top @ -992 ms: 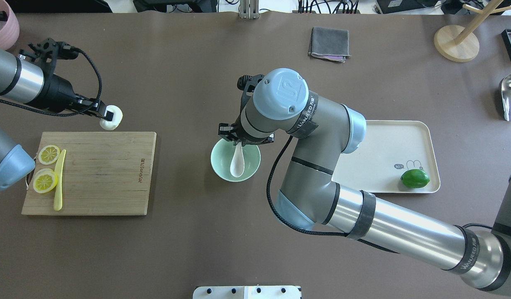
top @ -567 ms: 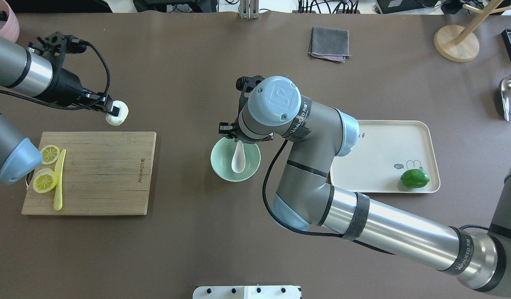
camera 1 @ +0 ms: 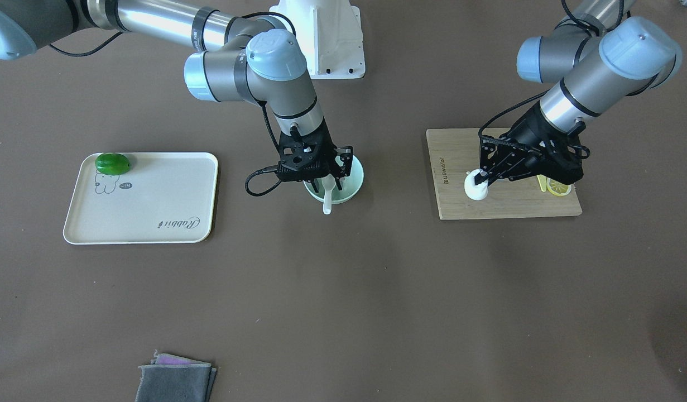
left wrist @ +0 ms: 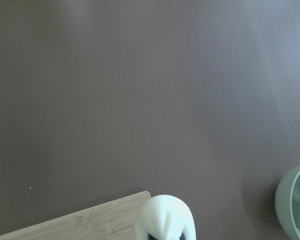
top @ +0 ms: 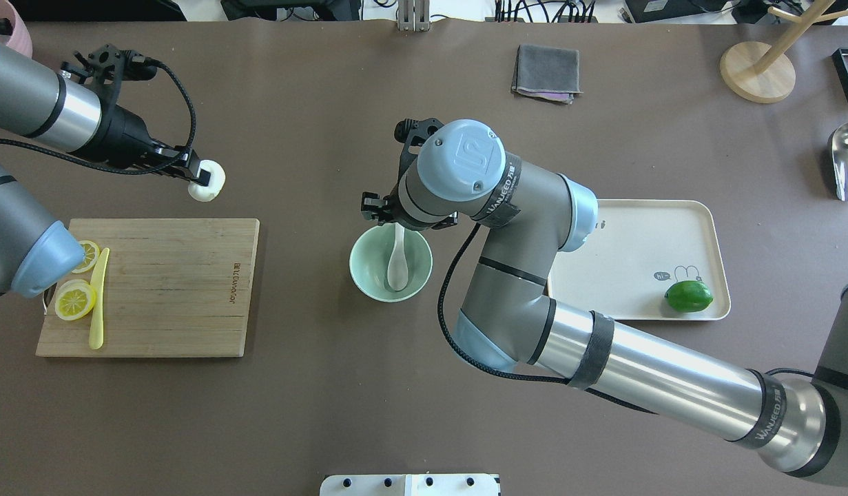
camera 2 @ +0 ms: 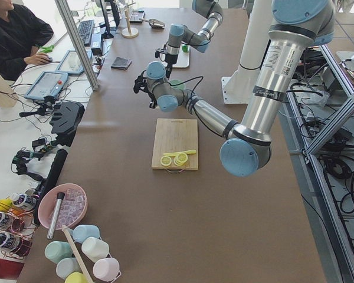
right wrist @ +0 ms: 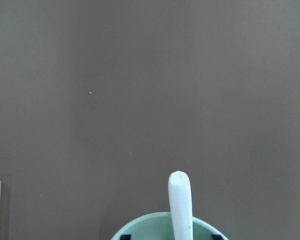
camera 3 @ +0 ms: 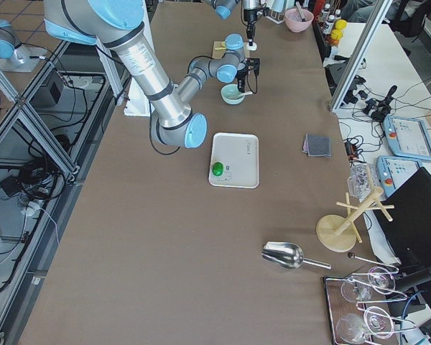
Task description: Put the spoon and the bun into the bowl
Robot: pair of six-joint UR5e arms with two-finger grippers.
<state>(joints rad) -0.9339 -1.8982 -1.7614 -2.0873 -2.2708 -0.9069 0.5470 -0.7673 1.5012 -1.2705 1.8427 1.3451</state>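
The white spoon point(top: 396, 258) lies in the mint-green bowl point(top: 358, 265), its handle leaning on the far rim. My right gripper point(top: 401, 222) hovers over that rim, open, its fingers on either side of the handle and apart from it. The right wrist view shows the handle point(right wrist: 180, 205) sticking up over the bowl's rim point(right wrist: 140, 225). My left gripper point(top: 202, 180) is shut on the white bun point(top: 208, 186) and holds it in the air, beyond the cutting board's far right corner and well left of the bowl. The bun also shows in the left wrist view point(left wrist: 165, 217).
A wooden cutting board point(top: 169, 289) with lemon slices point(top: 76, 301) and a pale yellow knife point(top: 96, 310) lies at the left. A cream tray point(top: 637, 255) with a green lime point(top: 689, 296) lies right of the bowl. A grey cloth point(top: 546, 72) lies at the back.
My left gripper has carried the bun to the right, toward the bowl. The right gripper has drawn back a little from the bowl's middle, with the spoon left lying in the bowl.
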